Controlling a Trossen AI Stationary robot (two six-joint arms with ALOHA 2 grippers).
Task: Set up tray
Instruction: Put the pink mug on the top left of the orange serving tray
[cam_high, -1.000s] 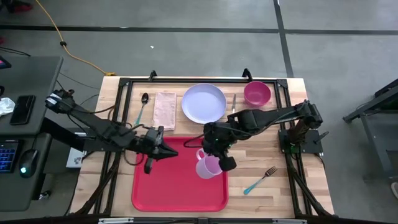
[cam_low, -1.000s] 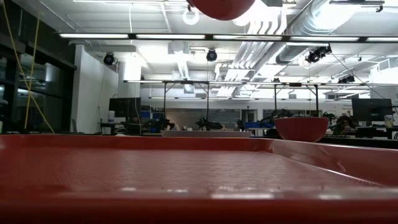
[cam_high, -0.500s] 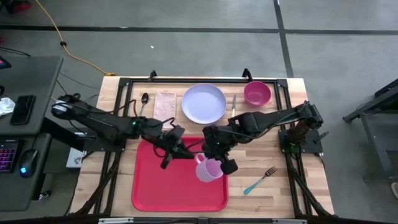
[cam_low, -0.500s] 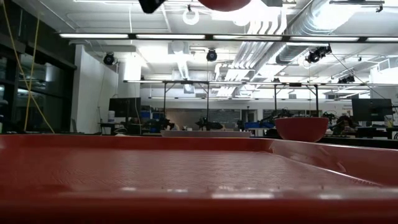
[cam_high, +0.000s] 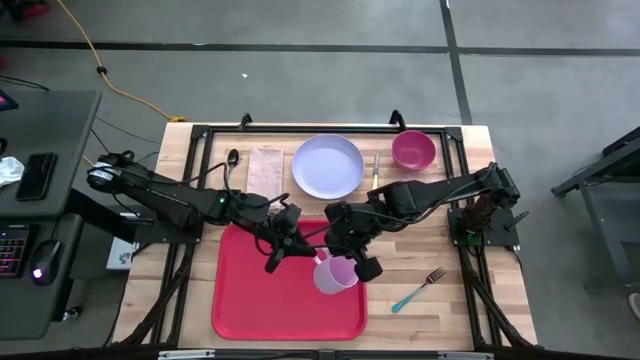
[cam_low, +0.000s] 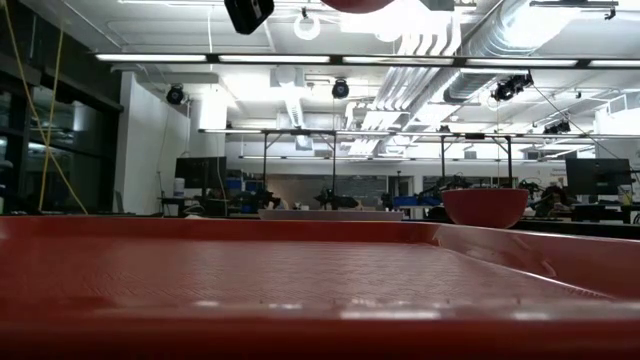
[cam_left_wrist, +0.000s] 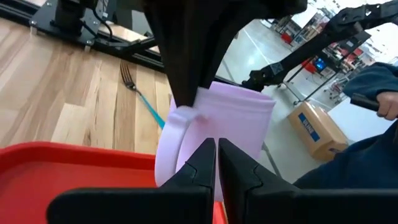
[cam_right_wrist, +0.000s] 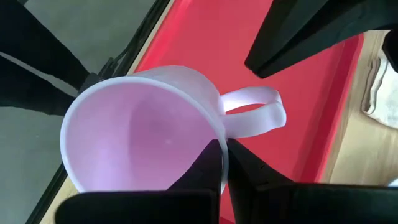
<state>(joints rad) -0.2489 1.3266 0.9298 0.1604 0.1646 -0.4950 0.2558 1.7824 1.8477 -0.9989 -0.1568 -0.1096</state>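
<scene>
Tray (cam_high: 270, 300) flat on the wooden surface (cam_high: 440, 300), front centre, between both arms.

Right tool (cam_high: 343, 262) over the tray's right part, clamped tight on the rim of a lilac mug (cam_high: 335, 273), mug held off the tray, tipped, handle toward the left arm.

Left tool (cam_high: 282, 250) over the tray's rear half, just beside the mug handle, fingers nearly together, nothing in them.

Behind the tray: spoon (cam_high: 229, 172), napkin (cam_high: 265, 176), plate (cam_high: 328, 166), magenta bowl (cam_high: 413, 150). Teal-handled fork (cam_high: 418, 288) right of the tray.

Blue label with white lettering on a cardboard box on the floor.
</scene>
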